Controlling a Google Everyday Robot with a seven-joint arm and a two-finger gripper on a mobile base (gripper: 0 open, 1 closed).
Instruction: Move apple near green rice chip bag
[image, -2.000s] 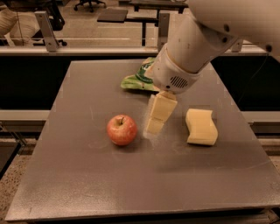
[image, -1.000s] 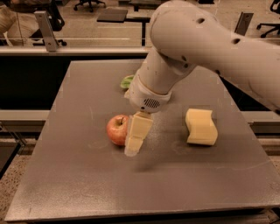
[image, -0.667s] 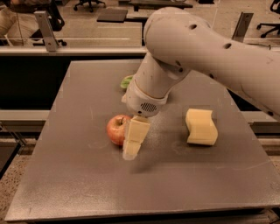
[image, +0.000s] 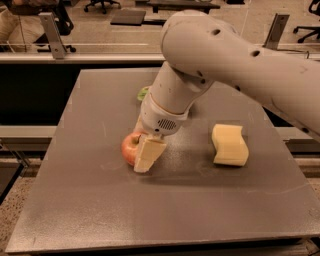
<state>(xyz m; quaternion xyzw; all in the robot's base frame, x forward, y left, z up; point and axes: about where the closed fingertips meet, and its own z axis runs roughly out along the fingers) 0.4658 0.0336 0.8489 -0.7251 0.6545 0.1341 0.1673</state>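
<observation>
One apple (image: 129, 148) sits left of centre on the worktop (image: 75, 200), its right flank covered by the pincer (image: 145, 154), which stands low against it at worktop height. Whether the pincer is pinching the apple or only resting beside it I cannot tell, because the arm (image: 200, 60) hides the far side.

The step in hand looks like the grasp. To do it well, I judge the grip should cross the widest part of the fruit squarely, since round smooth skin slips out of an off-centre pinch. A small lift should come before any travel.

Behind the arm only a sliver of the green rice chip bag (image: 143, 93) shows, towards the far middle of the worktop and well apart from the apple. The set-down should stop just short of the foil, not on it. To the right lies a pale yellow sponge (image: 229, 145), off that path.

The worktop is flat, matt grey and faintly scuffed — it should give little roll. Beyond its far edge stand a metal post (image: 52, 30) at left and an office chair base (image: 307, 32) at right, on a pale floor.
</observation>
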